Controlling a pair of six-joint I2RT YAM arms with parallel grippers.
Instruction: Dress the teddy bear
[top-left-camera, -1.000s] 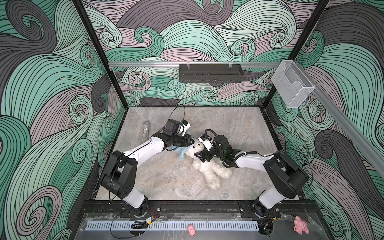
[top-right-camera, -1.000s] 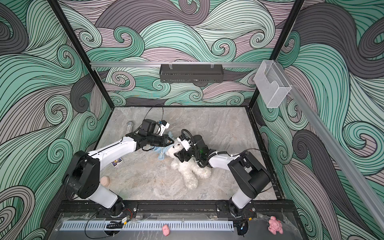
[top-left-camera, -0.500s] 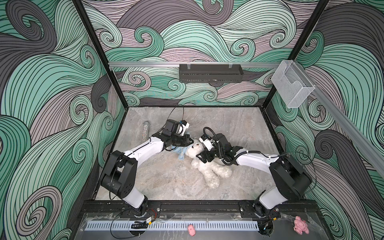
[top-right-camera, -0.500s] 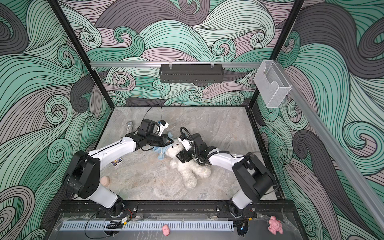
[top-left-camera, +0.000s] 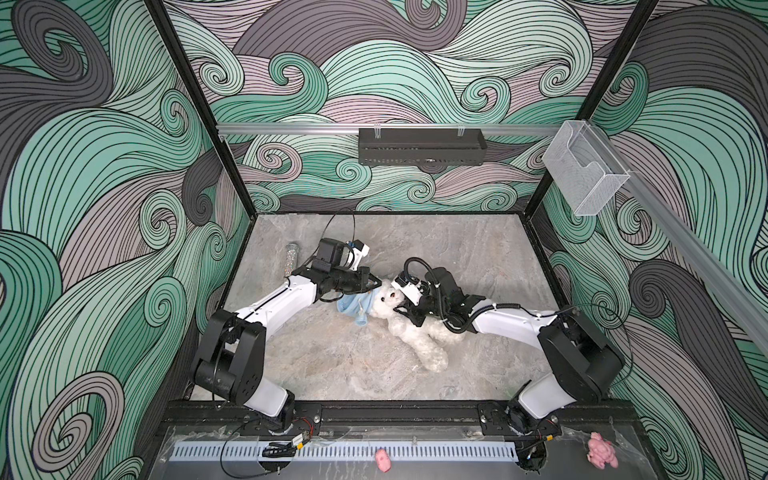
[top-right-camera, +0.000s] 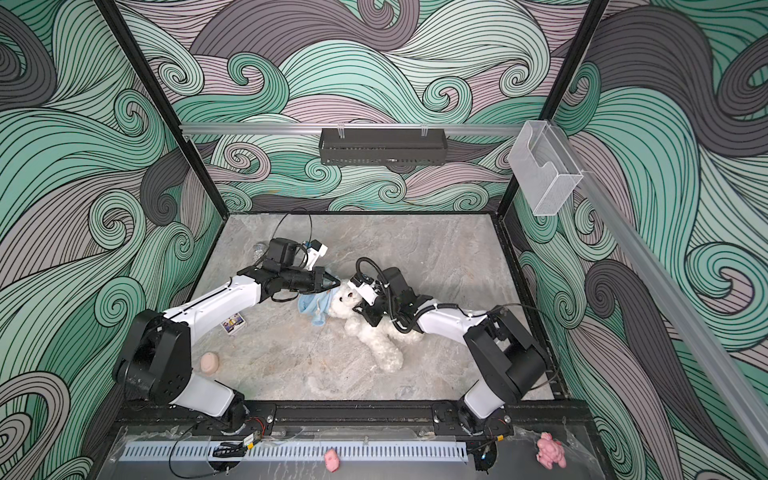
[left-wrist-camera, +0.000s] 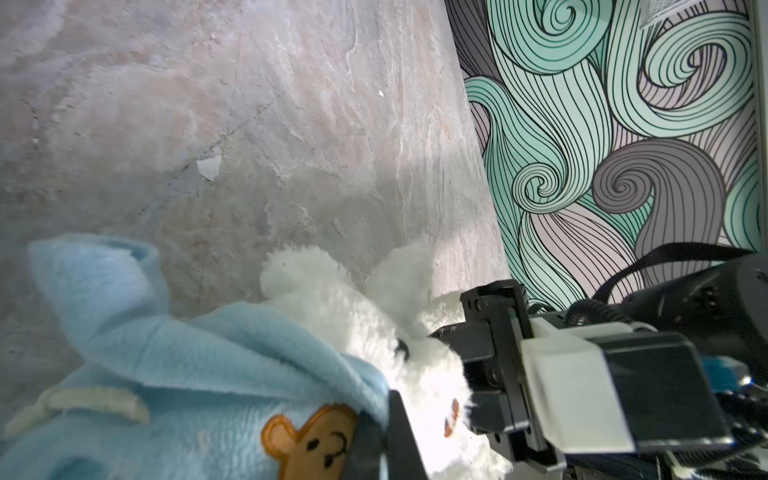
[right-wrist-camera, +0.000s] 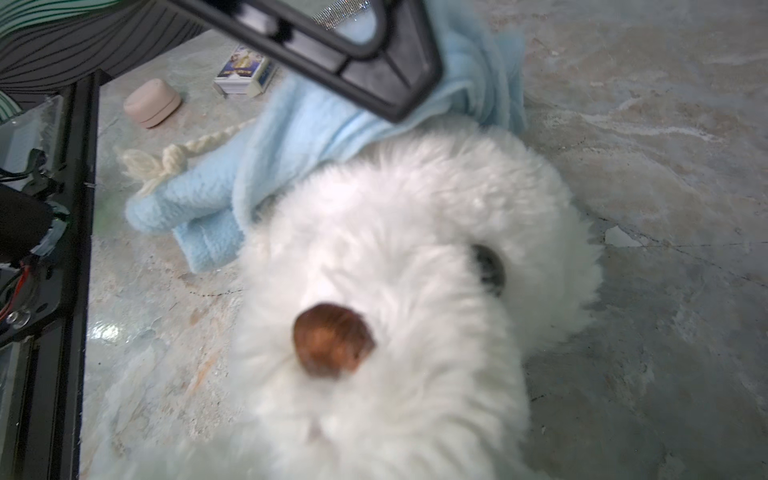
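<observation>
The white fluffy teddy bear (top-left-camera: 419, 336) (top-right-camera: 376, 334) lies on its back mid-table, head toward the left arm. A light blue hooded garment (top-left-camera: 353, 305) (top-right-camera: 313, 303) (left-wrist-camera: 187, 353) is bunched at the crown of its head (left-wrist-camera: 365, 316). My left gripper (top-left-camera: 376, 284) (top-right-camera: 336, 283) (left-wrist-camera: 382, 440) is shut on the garment's edge beside the bear patch. My right gripper (top-left-camera: 402, 309) (top-right-camera: 360, 309) (left-wrist-camera: 467, 378) is pressed into the fur under the bear's chin, closed on it. In the right wrist view the bear's face (right-wrist-camera: 395, 249) hides the jaws.
A glittery tube (top-left-camera: 292, 257) lies at the back left. A small card box (top-right-camera: 232, 325) and a pinkish round case (top-right-camera: 209, 362) sit under the left arm. Two pink plush toys (top-left-camera: 382, 459) (top-left-camera: 600, 455) rest on the front ledge. A black tray (top-left-camera: 422, 146) hangs on the back rail.
My right gripper has gone from wide open to closed on the fur at the bear's neck. The left arm has moved slightly left with the garment.
</observation>
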